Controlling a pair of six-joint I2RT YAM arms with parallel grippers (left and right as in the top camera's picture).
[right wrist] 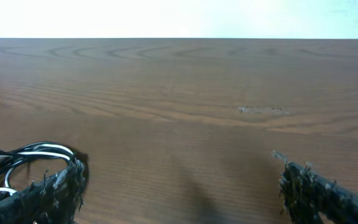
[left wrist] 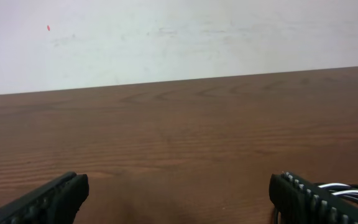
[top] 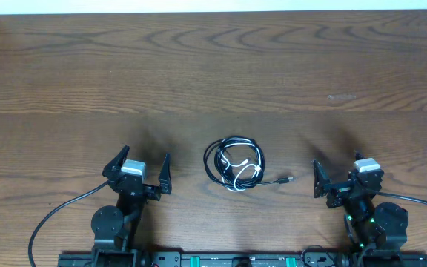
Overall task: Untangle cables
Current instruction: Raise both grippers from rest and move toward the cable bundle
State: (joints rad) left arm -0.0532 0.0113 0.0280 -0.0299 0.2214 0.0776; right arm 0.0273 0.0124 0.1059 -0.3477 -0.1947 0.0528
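The cables (top: 233, 165) lie in a small loose coil on the counter (top: 213, 67), between the arms. Light and limp, they should drag easily; the stray plug end (top: 288, 179) looks the best hold. The left gripper (top: 141, 169) and right gripper (top: 345, 184) are spread wide, empty. How the white cord (top: 245, 175) threads through the black loops is too small to tell

Both arms are finished in black. The left gripper (top: 145, 157) is capped by a pale grey block (top: 132, 168), and the right gripper (top: 338, 167) by a matching block (top: 367, 165). Round black joint housings (top: 107, 221) are set toward the near edge, and green lights (top: 363, 219) are lit on the right one. A thick black wire (top: 50, 215) is trailed toward the near left corner, and another wire (top: 421, 202) toward the near right corner. Ribbed pads (left wrist: 303, 196) are fitted to the left fingers. The right fingers (right wrist: 48, 193) are rough-surfaced.
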